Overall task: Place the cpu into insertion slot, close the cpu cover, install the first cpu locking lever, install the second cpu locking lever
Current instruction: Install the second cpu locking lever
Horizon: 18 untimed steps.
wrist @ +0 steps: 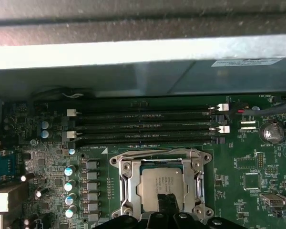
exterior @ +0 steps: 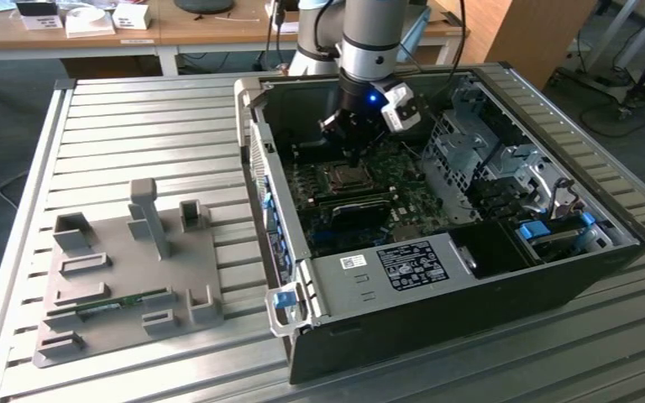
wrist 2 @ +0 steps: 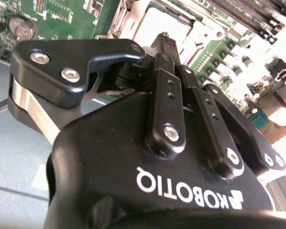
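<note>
**CPU's in the socket, cover's down, fingers pinched together right over it**

So your gripper [exterior: 351, 153] is down inside the open grey computer case [exterior: 446, 277], hanging right above the insertion slot [exterior: 345, 176] on the green motherboard [exterior: 412, 197]. In the second wrist view the fingers [wrist 2: 168, 45] are squeezed together with nothing between them, tips pointing at the socket.

In the first wrist view you can see the cpu [wrist: 162, 186] sitting flat in the insertion slot, and the cpu cover [wrist: 126, 179] lying down around it like a frame, chip showing through the square opening. The fingertips [wrist: 168, 202] sit over the chip's near edge. Whether they actually touch it, I can't really tell from this angle.

The black memory slots [wrist: 143, 126] run just beside the socket, toward the case wall.

Off to the exterior view's left, a grey fixture tray [exterior: 121, 277] sits on the slatted metal table [exterior: 132, 126], well apart from the case.
</note>
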### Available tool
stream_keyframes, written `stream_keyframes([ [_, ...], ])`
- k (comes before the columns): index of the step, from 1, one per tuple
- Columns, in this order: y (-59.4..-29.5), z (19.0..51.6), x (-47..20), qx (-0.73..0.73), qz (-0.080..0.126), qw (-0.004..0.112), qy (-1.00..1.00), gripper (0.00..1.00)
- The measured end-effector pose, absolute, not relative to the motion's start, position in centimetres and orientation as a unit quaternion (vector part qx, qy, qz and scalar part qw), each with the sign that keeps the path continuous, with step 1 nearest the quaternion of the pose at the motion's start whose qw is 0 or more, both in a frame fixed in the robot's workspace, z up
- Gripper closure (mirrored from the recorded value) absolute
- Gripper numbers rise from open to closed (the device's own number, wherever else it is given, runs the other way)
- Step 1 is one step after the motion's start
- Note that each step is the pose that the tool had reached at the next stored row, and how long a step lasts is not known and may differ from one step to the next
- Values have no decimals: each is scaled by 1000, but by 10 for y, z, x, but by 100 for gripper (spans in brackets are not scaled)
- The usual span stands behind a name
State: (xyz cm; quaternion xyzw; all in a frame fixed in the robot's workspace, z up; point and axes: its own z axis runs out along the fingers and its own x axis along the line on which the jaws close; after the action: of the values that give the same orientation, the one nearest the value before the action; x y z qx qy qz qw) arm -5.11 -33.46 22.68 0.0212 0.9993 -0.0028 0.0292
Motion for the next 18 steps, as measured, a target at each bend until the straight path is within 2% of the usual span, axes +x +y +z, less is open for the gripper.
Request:
stream_keyframes([
  [15,-335,233,-51,21,-3,29,999,89],
  [18,-335,233,-51,21,-3,22,1000,89],
])
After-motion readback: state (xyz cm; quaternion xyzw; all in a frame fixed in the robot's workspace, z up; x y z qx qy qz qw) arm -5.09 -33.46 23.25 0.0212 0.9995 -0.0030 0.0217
